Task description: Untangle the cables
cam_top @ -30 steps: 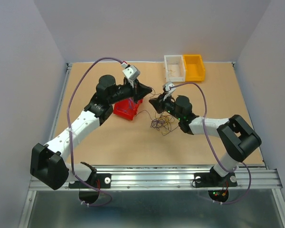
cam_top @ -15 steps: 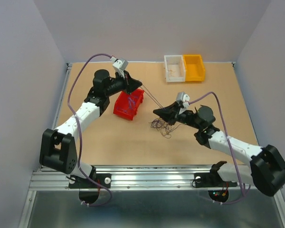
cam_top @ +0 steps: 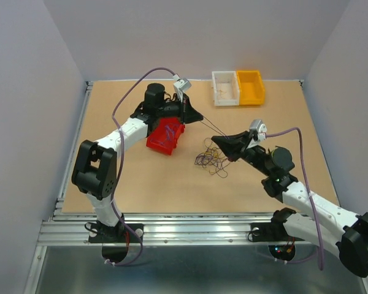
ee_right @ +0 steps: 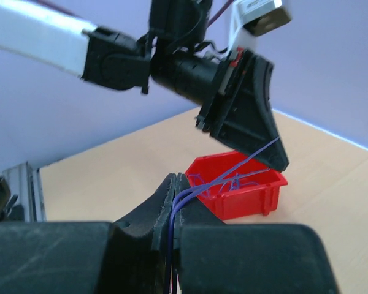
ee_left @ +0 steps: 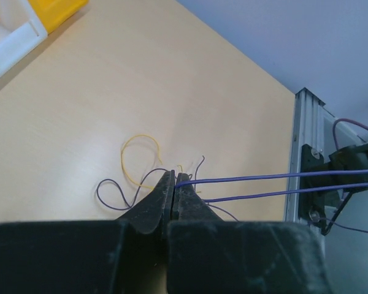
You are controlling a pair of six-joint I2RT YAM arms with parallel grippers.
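The cables (cam_top: 211, 158) lie as a loose clump of blue-purple, yellow and dark wires on the table. My left gripper (cam_top: 200, 117) and right gripper (cam_top: 215, 140) are each shut on one blue-purple wire (cam_top: 212, 128) stretched straight between them above the clump. In the left wrist view the left gripper (ee_left: 173, 178) pinches that wire (ee_left: 264, 178), which runs off right as two strands. In the right wrist view the right gripper (ee_right: 176, 181) pinches the doubled wire (ee_right: 221, 181), which leads up to the left gripper (ee_right: 278, 162).
A red bin (cam_top: 166, 135) holding blue wires sits under the left arm, and shows in the right wrist view (ee_right: 248, 193). A white bin (cam_top: 226, 88) and a yellow bin (cam_top: 250, 87) stand at the back edge. Loose yellow (ee_left: 138, 150) and dark wires lie below the left fingers.
The right gripper has shifted to the right while holding the blue-purple wire. The right arm has swung to the front and out to the right. The clump has spread a little to the right.
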